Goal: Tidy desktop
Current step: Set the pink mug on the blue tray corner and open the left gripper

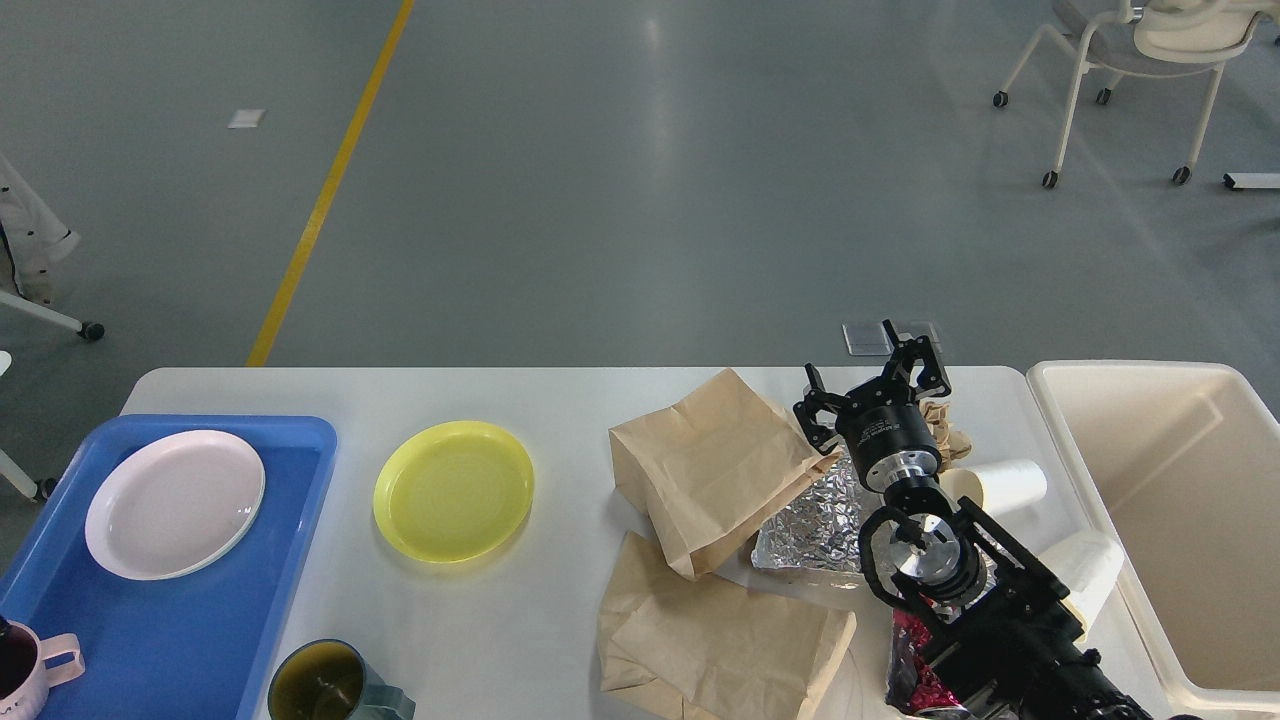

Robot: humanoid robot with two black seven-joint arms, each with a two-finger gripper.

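The white desktop (560, 395) fills the lower half of the head view. On its right half lie an upright brown paper bag (705, 465), a flat brown paper bag (715, 640), a sheet of crumpled foil (815, 530), a crumpled brown paper wad (945, 425) and two tipped white paper cups (1005, 485) (1090, 575). My right gripper (868, 385) is open and empty. It hovers over the far right part of the desktop, between the upright bag and the paper wad. My left arm is out of view.
A blue tray (210, 640) at the left holds a pale pink plate (175, 503) and a pink mug (25, 665). A yellow plate (453, 490) lies mid-table and a green mug (330, 685) stands at the front edge. A cream bin (1165, 450) stands at the right. A shiny red wrapper (910, 670) lies under my arm.
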